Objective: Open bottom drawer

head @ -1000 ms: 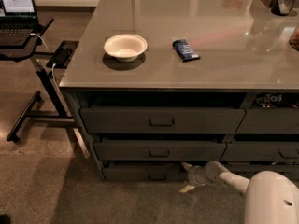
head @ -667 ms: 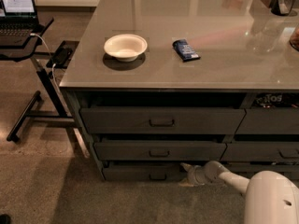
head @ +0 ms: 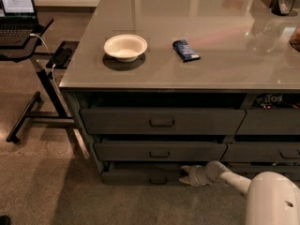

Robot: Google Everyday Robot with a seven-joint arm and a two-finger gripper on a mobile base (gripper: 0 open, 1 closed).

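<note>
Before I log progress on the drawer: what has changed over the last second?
The gripper crept slightly left along the bottom drawer front, toward the handle, which it has not reached. The drawer has slid out slightly. The bowl and packet stayed put.

On my bench point(head: 197, 74) the bowl point(head: 125, 47) sits left of the packet point(head: 186, 50), the two apart. Under the bench three drawers stack: top drawer point(head: 161, 121), middle drawer point(head: 159, 151), bottom drawer point(head: 131, 176) lowest. My pincer point(head: 184, 174) is down at the bottom drawer's right end, right of its handle point(head: 158, 181). Another stack point(head: 269, 123) stands to the right; left of the bench, a laptop point(head: 16, 6) rests on a stand point(head: 47, 83)
</note>
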